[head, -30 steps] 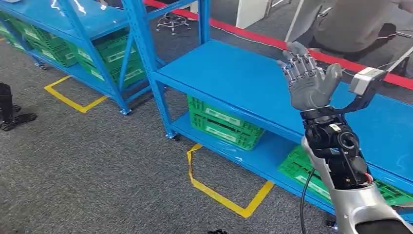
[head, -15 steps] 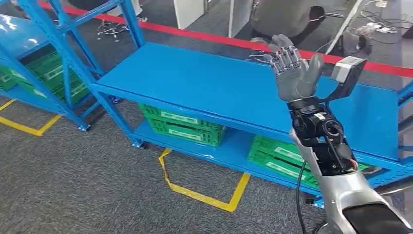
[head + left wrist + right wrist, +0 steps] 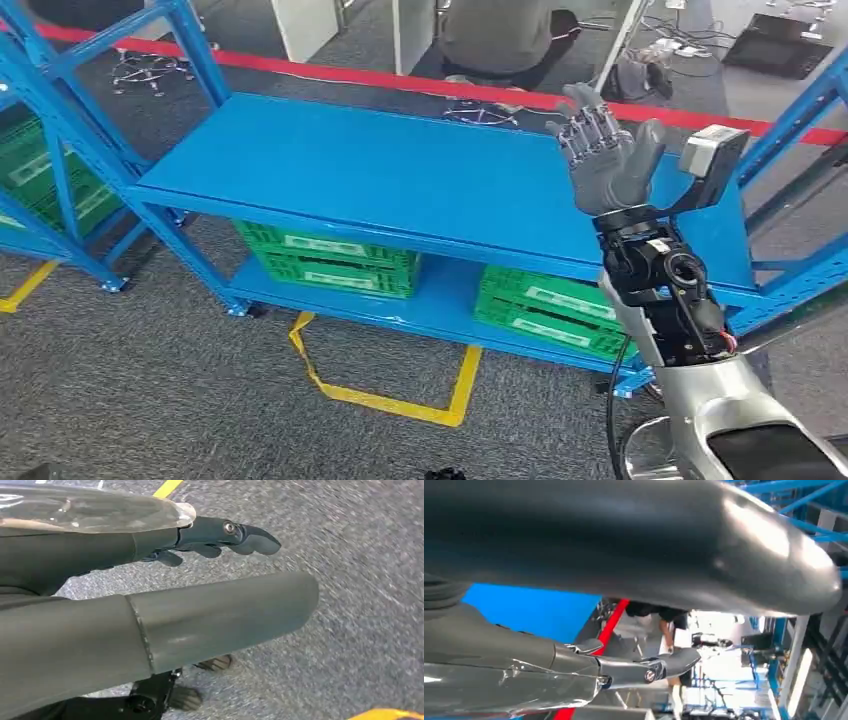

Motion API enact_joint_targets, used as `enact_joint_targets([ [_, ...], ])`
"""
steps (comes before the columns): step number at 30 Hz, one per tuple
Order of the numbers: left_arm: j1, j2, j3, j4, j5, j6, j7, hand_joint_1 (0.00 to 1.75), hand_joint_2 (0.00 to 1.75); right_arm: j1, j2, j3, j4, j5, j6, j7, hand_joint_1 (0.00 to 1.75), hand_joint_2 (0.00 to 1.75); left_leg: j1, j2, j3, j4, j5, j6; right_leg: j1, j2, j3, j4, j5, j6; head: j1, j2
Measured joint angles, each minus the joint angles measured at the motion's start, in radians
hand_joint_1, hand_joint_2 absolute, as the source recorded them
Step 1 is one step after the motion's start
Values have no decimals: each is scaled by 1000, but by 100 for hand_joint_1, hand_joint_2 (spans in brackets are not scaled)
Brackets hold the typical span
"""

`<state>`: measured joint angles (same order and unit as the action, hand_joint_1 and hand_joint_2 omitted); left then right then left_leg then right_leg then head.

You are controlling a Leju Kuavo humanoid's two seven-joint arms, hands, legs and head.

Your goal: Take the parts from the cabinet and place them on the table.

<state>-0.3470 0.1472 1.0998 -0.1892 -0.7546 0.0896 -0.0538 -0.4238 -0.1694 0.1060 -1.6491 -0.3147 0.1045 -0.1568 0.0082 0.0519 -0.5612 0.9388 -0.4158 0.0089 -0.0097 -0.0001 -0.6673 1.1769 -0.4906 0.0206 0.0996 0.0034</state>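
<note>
Head view: right hand (image 3: 608, 165) raised, fingers up.

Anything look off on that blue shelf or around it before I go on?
Nothing stands out. The blue shelf top is bare, four green crates sit squarely on its lower level, and the right hand is raised, fingers apart, holding nothing.

Green crates (image 3: 330, 259) — more than four; blue racks (image 3: 400, 175) — two; person (image 3: 500, 35) — one
</note>
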Motion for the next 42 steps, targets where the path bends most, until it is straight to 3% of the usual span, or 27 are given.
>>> enact_joint_targets([
  [1, -2, -1, 0, 0, 0, 0, 0, 0, 0, -1, 0, 0, -2, 0, 0, 2, 0, 0, 0, 15, 6, 1, -4, -5, 0, -24, 74, -141, 62, -3, 2, 0],
  [2, -3, 0, 0, 0, 0, 0, 0, 0, 0, -1, 0, -1, -3, 0, 0, 3, 0, 0, -4, 26, 10, 1, -7, -9, 8, -72, 105, -205, 56, -5, 3, 0],
  [3, -3, -1, 0, 0, -2, 0, 0, 0, 0, -3, 0, 0, -3, 0, 0, 5, 0, 0, -9, 35, 9, 5, -11, -15, 21, -80, 111, -224, 52, -14, 4, 0],
  [7, -6, 2, 0, 0, -2, 0, 2, 0, 0, 6, 0, -3, -4, 0, 0, 6, 0, 0, -11, 79, 14, 7, -17, -32, 15, -28, 117, -225, 64, -37, -5, 0],
  [9, -10, -1, 0, 0, -2, 0, 2, 0, 0, 2, 0, -2, -8, 0, 2, 6, 0, 0, -1, -16, -26, 102, -79, -42, 9, -9, 118, -228, 68, -46, -14, 0],
  [11, -5, 2, 0, 0, -3, 0, 3, 0, 0, 7, 0, -3, -8, 0, 1, 6, 0, 0, 0, -43, -113, 278, -153, -47, 9, 15, 115, -228, 70, -51, -20, 0],
  [12, -2, 2, 0, 0, -3, 0, 4, 0, 0, 11, 0, -3, -8, 0, 1, 7, 0, 0, 0, -46, -148, 340, -166, -48, 10, 30, 115, -228, 70, -52, -21, 0],
  [13, -1, 0, 0, 0, -5, 0, 8, 0, 0, 13, 0, -3, -8, 0, 0, 7, 0, 0, 0, -46, -157, 346, -151, -47, 10, 44, 114, -228, 71, -52, -21, 0],
  [15, -4, -1, 0, 0, -7, 0, 10, 0, 0, 12, 0, -3, -8, 0, 0, 7, 0, 0, 0, -48, -112, 237, -77, -41, 10, 69, 116, -227, 71, -52, -21, 0],
  [16, -7, -1, 0, 0, -8, 0, 10, 0, 0, 11, 0, -3, -8, 1, 0, 7, 0, 0, 0, -63, -59, 122, -20, -35, 10, 85, 117, -227, 72, -50, -21, 0],
  [17, -9, 2, 0, 0, -9, 0, 10, 0, 0, 11, 0, -3, -8, 1, 0, 7, 0, 0, 1, -106, -18, 36, 12, -29, 9, 96, 117, -226, 72, -49, -22, 0],
  [18, -11, 4, 0, 0, -9, 0, 11, 0, 0, 10, 0, -3, -8, 2, 0, 7, 0, 0, 7, -141, -5, 6, 1, -26, 12, 106, 110, -224, 73, -43, -22, 0],
  [20, -11, 4, 0, 0, -10, 0, 12, 0, 0, 11, 0, -3, -8, 4, -2, 7, 0, 0, -2, -114, -5, 3, 2, -25, 4, 129, 103, -224, 76, -32, -20, 0],
  [22, -17, -1, 0, 0, -11, 0, 13, 0, 0, 12, 0, -5, -8, 7, -3, 7, 0, 0, 5, -88, 2, -9, 8, -13, 7, 147, 95, -227, 77, -15, -21, 0],
  [24, -22, 0, 0, 0, -12, 0, 13, 0, 0, 10, 0, -6, -8, 8, -4, 7, 0, 0, 5, -68, 7, -16, 8, -4, 10, 41, 62, -156, 26, -7, -8, 0],
  [26, -18, -2, 0, 0, -13, 0, 13, 0, 0, 12, 0, -5, -8, 8, -5, 7, 0, 0, 5, -44, 7, -15, 6, -1, 4, 10, -16, 13, -54, 1, -6, 0],
  [27, -16, -1, 0, 0, -13, 0, 13, 0, 0, 15, 0, -5, -7, 8, -5, 7, 0, 0, 5, -30, 6, -15, 5, -1, 1, 8, -52, 89, -80, 5, -4, 0],
  [28, -15, -2, 0, 0, -13, 0, 13, 0, 0, 17, 0, -5, -7, 8, -5, 7, 0, 0, 5, -18, 7, -15, 4, -1, -2, 7, -66, 118, -79, 8, -2, 0],
  [30, -15, -4, 0, 0, -13, 0, 13, 0, 0, 17, 0, -5, -6, 8, -6, 7, 0, 0, 7, 6, 11, -13, -1, -7, -7, -2, -13, 14, -8, 12, 0, 0],
  [31, -16, -6, 0, 0, -13, 0, 13, 0, 0, 16, 0, -5, -6, 10, -6, 7, 0, 0, 8, 16, 15, -11, -5, -12, -7, -18, 42, -91, 41, 12, 1, 0],
  [32, -16, -6, 0, 0, -13, 0, 14, 0, 0, 14, 0, -5, -6, 11, -6, 7, 0, 0, 7, 23, 19, -8, -10, -19, -7, -55, 92, -185, 74, 11, 3, 0],
  [33, -16, -4, 0, 0, -13, 0, 13, 0, 0, 9, 0, -5, -6, 13, -5, 7, 0, 0, -2, 29, 16, -6, -13, -25, 4, -76, 118, -215, 56, 9, 6, 0],
  [37, -21, -4, 0, 0, -15, 0, 15, 0, 0, 13, 0, -6, -6, 25, -8, 5, 0, 0, 0, 58, 20, -4, -14, -44, 6, -41, 108, -220, 64, -24, -7, 0],
  [38, -23, -4, 0, 0, -16, 0, 15, 0, 0, 11, 0, -5, -7, 28, -8, 4, 0, 0, 3, 33, 18, 10, -29, -51, 1, -39, 112, -224, 66, -29, -11, 0],
  [40, -25, -2, 0, 0, -17, 0, 15, 0, 0, 8, 0, -5, -7, 33, -8, 4, 0, 0, -1, 22, 19, -6, -18, 13, 10, -33, 113, -220, 60, -28, -23, 0],
  [41, -26, -1, 0, 0, -17, 0, 17, 0, 0, 8, 0, -6, -7, 35, -8, 4, 0, 0, 0, 23, 22, -6, -28, 19, 12, -29, 114, -220, 60, -28, -22, 0],
  [42, -26, -2, 0, 0, -17, 0, 17, 0, 0, 9, 0, -5, -7, 37, -7, 4, 0, 0, 0, 23, 22, -7, -18, 9, 12, -26, 114, -220, 58, -31, -26, 0],
])
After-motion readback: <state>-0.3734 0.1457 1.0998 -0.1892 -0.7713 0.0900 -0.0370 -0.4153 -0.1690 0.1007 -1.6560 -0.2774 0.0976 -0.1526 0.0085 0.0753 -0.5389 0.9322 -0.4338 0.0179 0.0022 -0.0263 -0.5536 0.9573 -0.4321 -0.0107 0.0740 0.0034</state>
